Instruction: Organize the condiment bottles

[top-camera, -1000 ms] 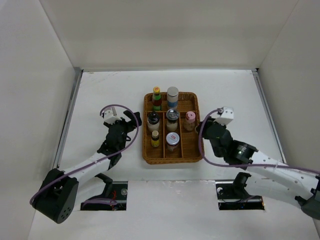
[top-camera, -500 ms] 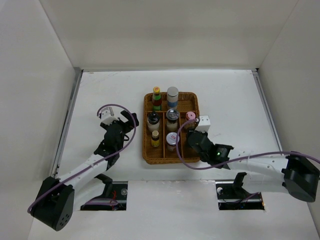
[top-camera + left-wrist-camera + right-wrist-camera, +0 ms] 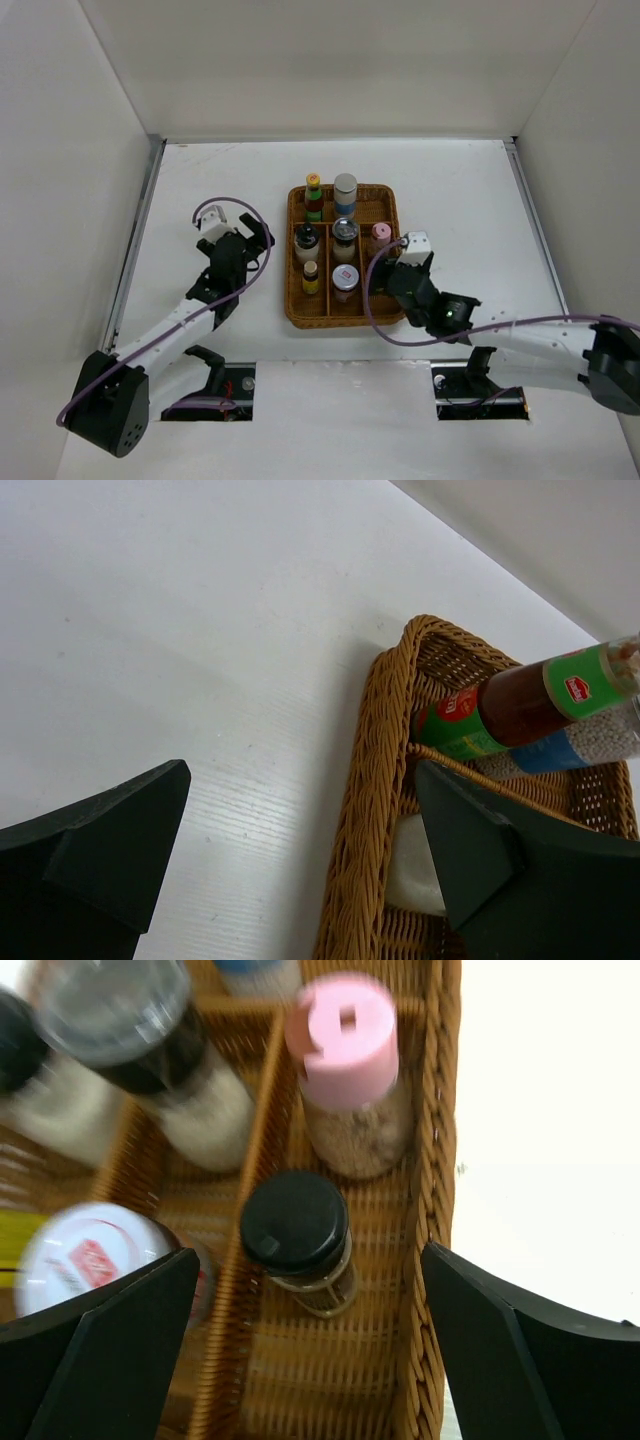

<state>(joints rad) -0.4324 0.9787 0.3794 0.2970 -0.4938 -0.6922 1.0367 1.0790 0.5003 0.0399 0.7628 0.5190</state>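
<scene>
Top external view: the condiment bottles stand upright in a brown wicker tray (image 3: 320, 320) at the middle of the white counter (image 3: 200, 180). In its far row are the green bottle (image 3: 314, 197), with a yellow top, on the left and the grey-capped bottle (image 3: 345, 193) just right of it. The middle row holds, left to right, a black-capped jar (image 3: 307, 241), a silver-capped jar (image 3: 344, 238) and the pink-capped bottle (image 3: 381, 233). The near row holds a small yellow-capped bottle (image 3: 311, 277) and, right of it, a white-lidded jar (image 3: 345, 279) with a red mark on top. The right wrist view shows one more, a short jar (image 3: 295, 1222) with a round black cap, upright in the tray's right column just on the near side of the pink-capped bottle and apart from it. The right hand (image 3: 308, 1253) hangs over that jar with its fingers (image 3: 110, 1350) wide apart, one on each side, neither touching it; the right finger appears past the tray's right wall. The left hand (image 3: 302, 770) hovers over the counter just left of the tray, fingers spread with nothing between them. In the left wrist view the green bottle's red label and the blue label of the grey-capped bottle show beyond the tray's wicker rim, near its far left corner.
</scene>
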